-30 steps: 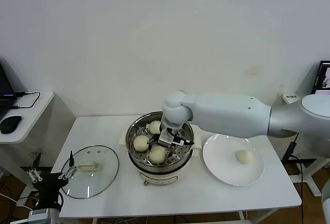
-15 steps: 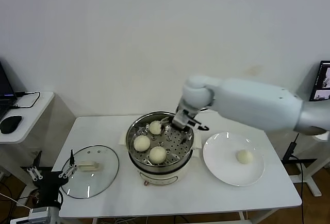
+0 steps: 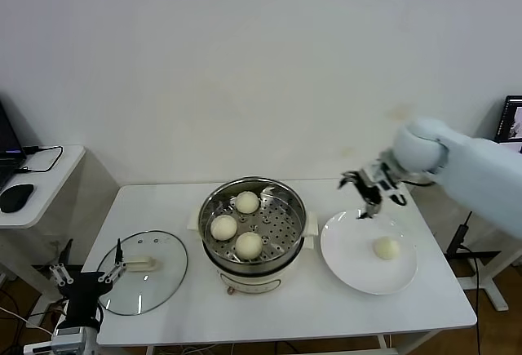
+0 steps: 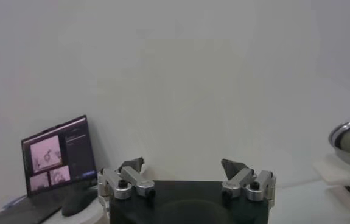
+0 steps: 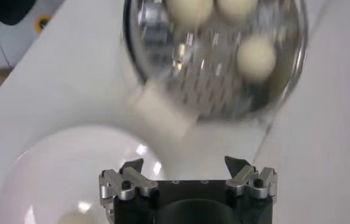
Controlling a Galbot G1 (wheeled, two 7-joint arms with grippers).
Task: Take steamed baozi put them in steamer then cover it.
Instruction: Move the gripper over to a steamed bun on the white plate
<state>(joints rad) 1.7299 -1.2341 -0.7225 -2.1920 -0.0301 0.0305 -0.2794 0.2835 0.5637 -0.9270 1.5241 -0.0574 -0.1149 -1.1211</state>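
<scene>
Three cream-white baozi [image 3: 247,202] [image 3: 223,227] [image 3: 249,245] lie in the steel steamer [image 3: 210,201] on its cream pot base at the table's middle; they also show in the right wrist view [image 5: 255,57]. One baozi [image 3: 386,248] lies on the white plate [image 3: 347,249] at the right. My right gripper [image 3: 367,190] is open and empty, in the air above the plate's far left rim. The glass lid [image 3: 167,277] with a cream handle lies flat to the left of the steamer. My left gripper [image 3: 86,277] is open, held high by the table's front left corner.
A side desk [image 3: 45,188] with a mouse and cables stands at the far left. A laptop [image 4: 59,158] shows in the left wrist view. A monitor edge [image 3: 510,122] is at the far right. Bare white tabletop [image 3: 326,302] lies in front of the steamer.
My right gripper has left the steamer, empty, and swung right to above the plate's far rim. Three baozi stay in the steamer. The left arm has barely moved.
</scene>
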